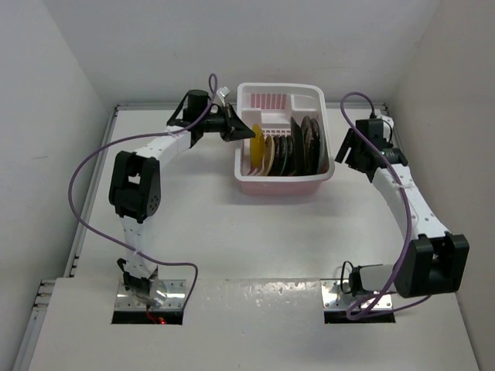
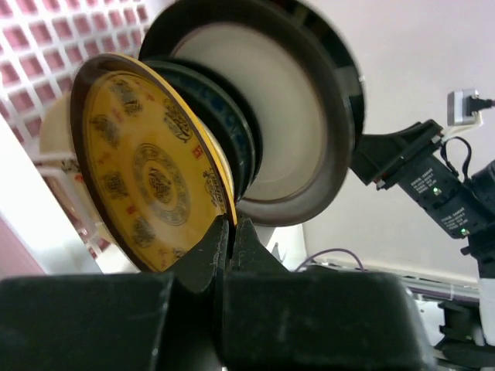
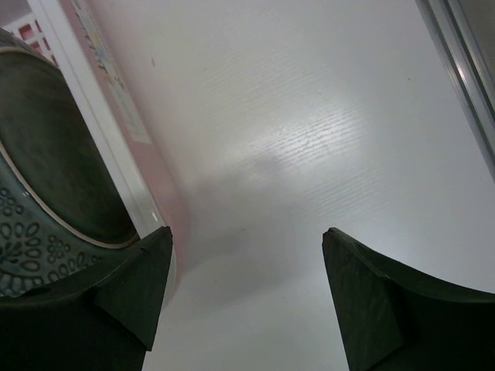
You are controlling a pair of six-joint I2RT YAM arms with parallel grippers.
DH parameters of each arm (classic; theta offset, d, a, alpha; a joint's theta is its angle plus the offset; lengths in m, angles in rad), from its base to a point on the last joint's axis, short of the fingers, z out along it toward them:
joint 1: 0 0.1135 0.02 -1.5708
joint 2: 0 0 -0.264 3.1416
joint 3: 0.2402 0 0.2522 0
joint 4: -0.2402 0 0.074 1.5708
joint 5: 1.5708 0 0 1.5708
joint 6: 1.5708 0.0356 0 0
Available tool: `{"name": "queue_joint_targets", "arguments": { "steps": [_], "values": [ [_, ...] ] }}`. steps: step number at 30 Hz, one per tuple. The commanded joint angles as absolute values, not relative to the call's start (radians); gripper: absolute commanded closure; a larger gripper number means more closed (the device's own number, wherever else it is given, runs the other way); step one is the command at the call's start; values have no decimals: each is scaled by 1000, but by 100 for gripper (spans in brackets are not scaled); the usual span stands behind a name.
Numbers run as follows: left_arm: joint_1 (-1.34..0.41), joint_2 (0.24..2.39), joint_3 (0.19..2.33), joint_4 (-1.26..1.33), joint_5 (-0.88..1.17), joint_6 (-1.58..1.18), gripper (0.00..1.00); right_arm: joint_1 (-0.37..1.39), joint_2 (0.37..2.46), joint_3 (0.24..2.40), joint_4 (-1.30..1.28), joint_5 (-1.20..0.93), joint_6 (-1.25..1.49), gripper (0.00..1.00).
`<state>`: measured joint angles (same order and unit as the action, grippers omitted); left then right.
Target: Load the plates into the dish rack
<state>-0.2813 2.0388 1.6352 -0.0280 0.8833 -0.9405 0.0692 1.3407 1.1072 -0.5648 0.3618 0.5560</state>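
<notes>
The pale pink dish rack [image 1: 255,184] stands at the table's far middle with several plates [image 1: 290,151] on edge in it. My left gripper [image 1: 246,132] is shut on the rim of the yellow dark-rimmed plate [image 1: 256,147] at the left end of the row. In the left wrist view the yellow plate [image 2: 147,174] is pinched between my fingers [image 2: 209,255], with a teal plate [image 2: 224,124] and a cream plate [image 2: 267,124] behind it. My right gripper [image 1: 343,151] is open and empty just right of the rack. The right wrist view shows a teal patterned plate [image 3: 31,255] and the rack's wall [image 3: 131,147].
White walls close in the table on the left, back and right. The rack's slotted bottom [image 2: 46,54] shows beyond the plates. A purple cable [image 1: 89,166] loops by the left arm. The right arm [image 2: 441,193] shows past the rack.
</notes>
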Motion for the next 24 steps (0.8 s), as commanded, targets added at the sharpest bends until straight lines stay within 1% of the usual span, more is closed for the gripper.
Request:
{"name": "queue_joint_targets", "arguments": {
  "steps": [1,5,12,15,16,18,20,24],
  "values": [
    [-308,2023,1605,68,873,-997,100,57,1272,1100,-581,388,535,23],
    [-308,1999,1546,-55,832,-945,100,52,1229,1072,-583,416,517,23],
    [-317,1977,1496,-89,785,-865,100,51,1201,1055,-584,403,522,23],
    [-336,2020,1506,-89,773,-827,86,54,1198,1046,-577,382,514,23],
    [-336,2032,1517,-89,782,-827,77,57,1195,1045,-575,373,509,23],
    [-345,2063,1560,-109,793,-798,68,54,1206,1054,-587,338,494,22],
    [-354,2072,1619,-138,802,-775,61,51,1213,1063,-591,299,477,20],
    [-364,2086,1684,-161,824,-723,53,51,1226,1086,-607,238,477,19]
  ]
}}
